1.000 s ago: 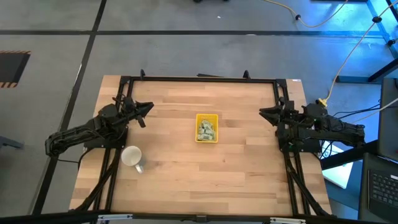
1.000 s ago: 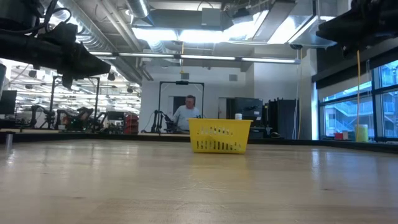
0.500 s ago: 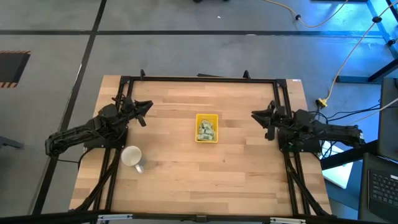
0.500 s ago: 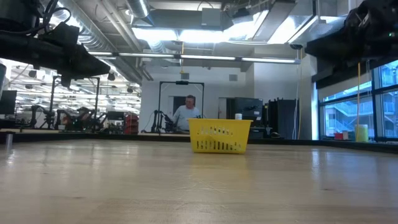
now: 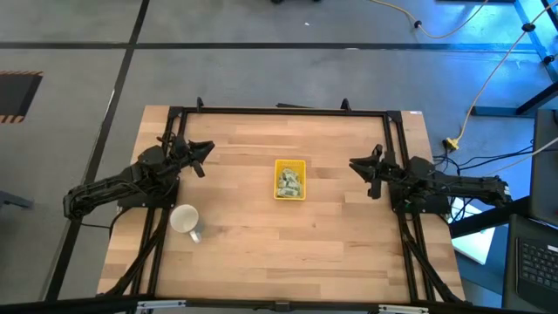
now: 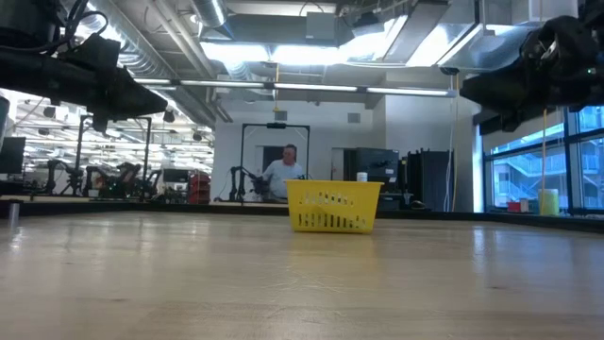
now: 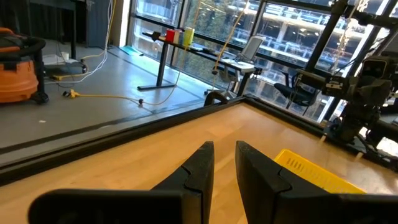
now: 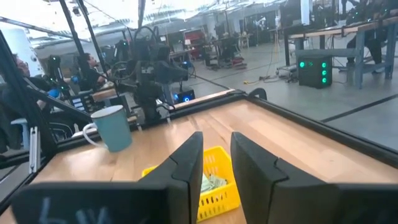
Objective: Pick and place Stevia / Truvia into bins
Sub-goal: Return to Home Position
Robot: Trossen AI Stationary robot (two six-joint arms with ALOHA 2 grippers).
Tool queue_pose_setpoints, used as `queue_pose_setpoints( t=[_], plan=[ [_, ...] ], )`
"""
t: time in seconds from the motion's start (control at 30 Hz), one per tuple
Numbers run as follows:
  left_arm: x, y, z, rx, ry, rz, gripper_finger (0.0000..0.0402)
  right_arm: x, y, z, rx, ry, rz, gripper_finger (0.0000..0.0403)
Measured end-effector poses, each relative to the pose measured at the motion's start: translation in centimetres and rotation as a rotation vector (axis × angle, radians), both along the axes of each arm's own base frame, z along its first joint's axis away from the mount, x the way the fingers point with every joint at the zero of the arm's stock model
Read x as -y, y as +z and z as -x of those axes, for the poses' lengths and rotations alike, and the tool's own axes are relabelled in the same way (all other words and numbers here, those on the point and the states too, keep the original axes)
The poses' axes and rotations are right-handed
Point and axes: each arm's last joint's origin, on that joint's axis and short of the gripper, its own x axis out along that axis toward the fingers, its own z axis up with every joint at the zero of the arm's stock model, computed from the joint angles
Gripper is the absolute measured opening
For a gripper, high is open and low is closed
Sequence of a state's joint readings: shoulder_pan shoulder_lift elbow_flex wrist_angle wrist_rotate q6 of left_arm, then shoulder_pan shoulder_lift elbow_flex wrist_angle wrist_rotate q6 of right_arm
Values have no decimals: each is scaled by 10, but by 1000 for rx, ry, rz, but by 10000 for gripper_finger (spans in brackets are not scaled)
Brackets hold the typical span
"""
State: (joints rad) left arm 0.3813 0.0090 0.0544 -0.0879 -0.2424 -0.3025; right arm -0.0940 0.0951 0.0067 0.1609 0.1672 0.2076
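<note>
Slotted bright yellow plastic tray, rectangular, mid wooden tabletop; flat green-and-white paper packets heaped inside; left gripper and right gripper flanking, well apart, dark fingers narrowly parted, empty

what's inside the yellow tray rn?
The small yellow plastic tray holds a loose heap of white and pale green paper sweetener packets. The top ones cover those beneath and most of the tray floor, so no count is possible.
</note>
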Motion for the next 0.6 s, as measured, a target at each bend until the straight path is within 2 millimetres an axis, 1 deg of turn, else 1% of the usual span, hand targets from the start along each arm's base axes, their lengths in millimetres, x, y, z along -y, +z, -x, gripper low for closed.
queue_pose_setpoints(
  t=[0.23,0.37,0.6],
  plan=[
    [1,-1,-1,-14,-54,-3,61,0,-2,0,-20,0,0,87],
    [1,-1,-1,-14,-54,-3,61,0,-3,0,-22,2,-30,87],
    [1,-1,-1,-14,-54,-2,61,0,-3,0,-28,3,-35,87]
  ],
)
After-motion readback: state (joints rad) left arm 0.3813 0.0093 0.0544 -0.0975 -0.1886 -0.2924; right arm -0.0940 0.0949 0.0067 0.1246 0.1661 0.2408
